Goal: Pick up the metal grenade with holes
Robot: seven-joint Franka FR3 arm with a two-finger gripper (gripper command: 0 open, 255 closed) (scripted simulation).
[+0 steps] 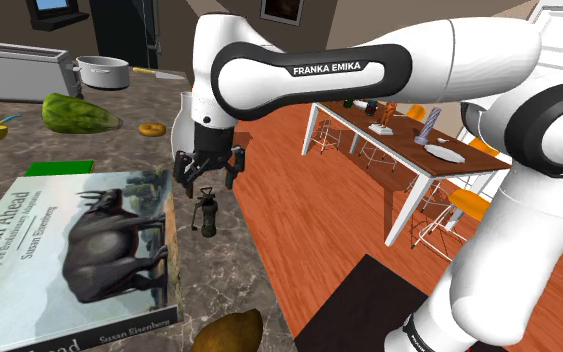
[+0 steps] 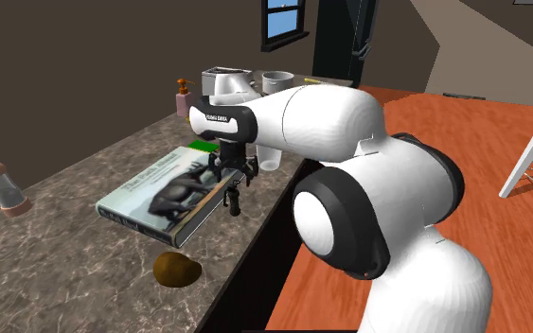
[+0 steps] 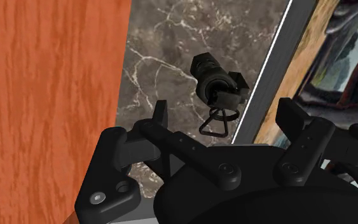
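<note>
Dark cylindrical metal grenade (image 1: pixel 207 212) stands upright on the marbled desk (image 1: pixel 219 288), in the narrow strip between the large animal-cover book (image 1: pixel 69 250) and the desk's floor-side edge. Black tool (image 1: pixel 209 176) hangs above, fingers spread, gripping nothing. The wrist view shows its pull ring just beside the book's white edge.

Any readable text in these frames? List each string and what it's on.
"FRANKA EMIKA": on the arm.
"e Path Ahead": title on the cover of the book, cut off at the picture's edge.
"Susan Eisenberg": book cover and spine.
Cover subtitle: too blurred to read.
Arm label in the second exterior view: too small to read.
</note>
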